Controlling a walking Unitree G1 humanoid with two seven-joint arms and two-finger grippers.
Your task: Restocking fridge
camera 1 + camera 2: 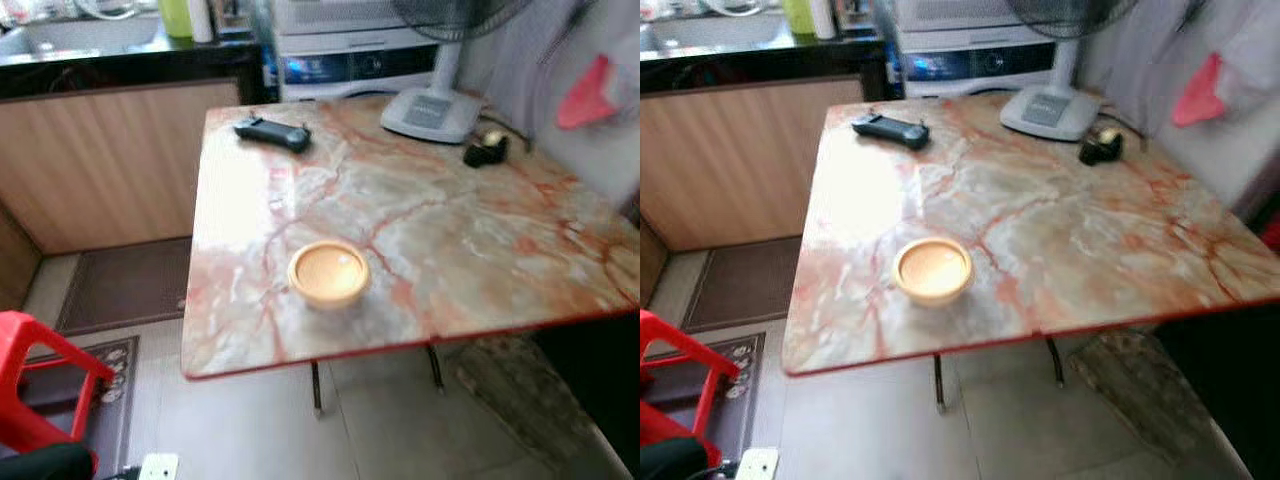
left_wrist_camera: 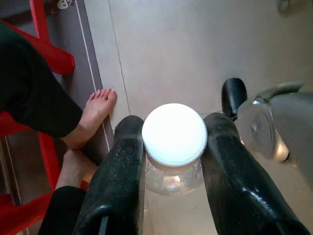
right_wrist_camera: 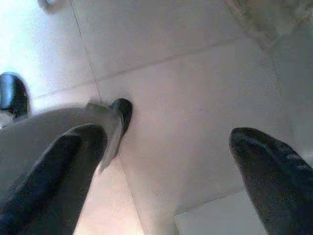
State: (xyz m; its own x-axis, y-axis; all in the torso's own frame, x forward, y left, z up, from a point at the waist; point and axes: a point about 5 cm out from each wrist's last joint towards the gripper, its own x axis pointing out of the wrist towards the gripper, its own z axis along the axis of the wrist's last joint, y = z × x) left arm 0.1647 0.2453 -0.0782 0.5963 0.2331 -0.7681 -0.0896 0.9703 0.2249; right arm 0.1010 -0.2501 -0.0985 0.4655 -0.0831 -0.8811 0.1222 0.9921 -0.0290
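1. The bottle [image 2: 173, 147] sits directly between the left gripper's [image 2: 173, 161] two black fingers, its long axis running along the line of sight of the wrist camera, cap toward the lens. So the left arm already has it, low over the tiled floor [image 2: 195, 44].
2. The bottle has a white ribbed screw cap [image 2: 174, 133] and a clear, rounded body below, with what looks like clear liquid or nothing inside; which cannot be told.
3. The left jaws are closed against the bottle's neck just under the cap, one finger on each side.
4. The right gripper [image 3: 168, 166] hangs with its fingers spread wide apart and nothing between them.
5. Ahead stands a marble-patterned table [image 1: 470, 250] carrying a shallow tan bowl [image 1: 329, 272], a black remote [image 1: 272, 133] and a fan base [image 1: 432, 112].
6. A person's bare feet [image 2: 93, 117] rest beside a red stool [image 2: 46, 49], near the left gripper.
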